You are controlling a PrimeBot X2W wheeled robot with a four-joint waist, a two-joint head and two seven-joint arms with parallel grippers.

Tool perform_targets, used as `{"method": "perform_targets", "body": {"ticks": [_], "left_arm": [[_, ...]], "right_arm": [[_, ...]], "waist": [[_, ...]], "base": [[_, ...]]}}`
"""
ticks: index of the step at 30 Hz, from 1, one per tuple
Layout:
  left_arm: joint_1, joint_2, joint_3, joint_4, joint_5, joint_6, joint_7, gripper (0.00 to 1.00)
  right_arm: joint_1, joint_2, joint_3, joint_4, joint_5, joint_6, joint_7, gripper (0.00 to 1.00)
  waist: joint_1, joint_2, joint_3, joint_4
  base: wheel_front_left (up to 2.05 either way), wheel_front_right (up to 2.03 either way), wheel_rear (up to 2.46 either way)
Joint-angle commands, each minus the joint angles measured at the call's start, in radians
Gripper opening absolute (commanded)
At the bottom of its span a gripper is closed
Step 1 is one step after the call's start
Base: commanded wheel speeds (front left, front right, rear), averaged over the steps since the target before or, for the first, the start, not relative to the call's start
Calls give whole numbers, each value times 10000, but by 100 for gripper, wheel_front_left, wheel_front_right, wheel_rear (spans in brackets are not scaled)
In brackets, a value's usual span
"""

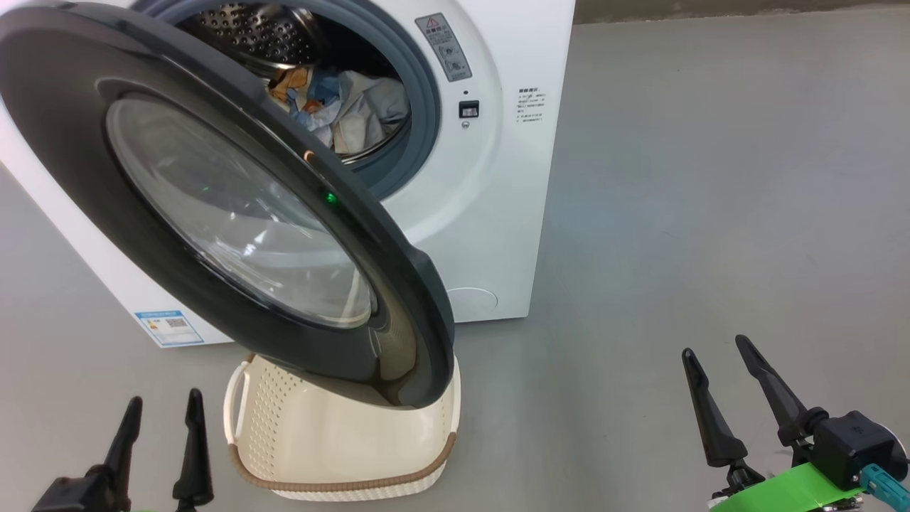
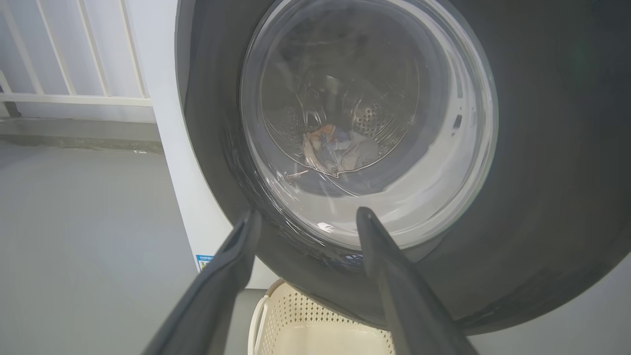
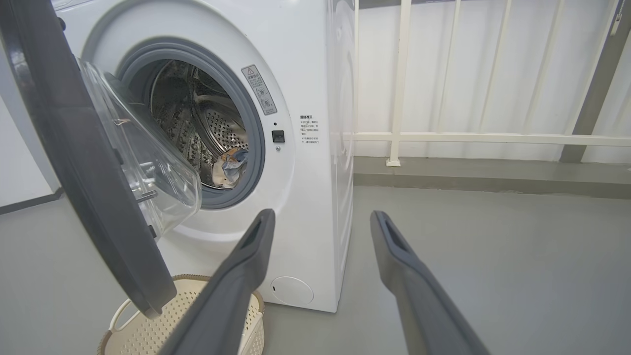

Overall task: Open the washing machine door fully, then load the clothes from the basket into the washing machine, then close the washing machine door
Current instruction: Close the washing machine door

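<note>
The washing machine (image 1: pixel 490 213) is white, and its black washing machine door (image 1: pixel 213 213) stands about halfway open, swung out over the basket (image 1: pixel 341 441). Clothes (image 1: pixel 341 107) in light blue, cream and orange lie inside the steel drum. The cream basket sits on the floor under the door's lower edge, and the part of its inside that shows is bare. My left gripper (image 1: pixel 163 402) is open at the lower left, in front of the door's outer face (image 2: pixel 369 123). My right gripper (image 1: pixel 714 348) is open at the lower right, well clear of the machine (image 3: pixel 305 148).
Grey floor (image 1: pixel 711 178) stretches to the right of the machine. A white railing (image 3: pixel 443 135) and a low step run behind it. The door (image 3: pixel 74 162) overhangs the basket (image 3: pixel 162 325) and blocks much of the drum's mouth from the left.
</note>
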Motion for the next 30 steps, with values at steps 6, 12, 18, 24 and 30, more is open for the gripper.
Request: {"method": "perform_targets", "body": {"ticks": [6, 12, 18, 24, 30], "left_arm": [[-43, -119, 664, -388, 288, -88, -90, 100], [-68, -186, 640, -483, 307, -100, -91, 100], [-63, -168, 642, -560, 253, -101, -91, 100], [-30, -167, 663, -614, 238, -102, -91, 100], [5, -175, 601, -619, 216, -102, -91, 100]], "right_arm": [[6, -56, 111, -176, -23, 16, -48, 100], [-30, -50, 68, -152, -46, 16, -48, 72], [-32, -50, 45, -128, -107, 16, -48, 0], [-101, -35, 41, -86, -118, 16, -48, 0], [-362, -85, 226, -361, -140, 16, -48, 0]], "waist": [[0, 0, 91, -4], [0, 0, 173, -2], [0, 0, 187, 20], [0, 0, 188, 78], [0, 0, 164, 169]], "base": [[0, 0, 0], [0, 0, 0], [0, 0, 0], [0, 0, 0], [0, 0, 0]]}}
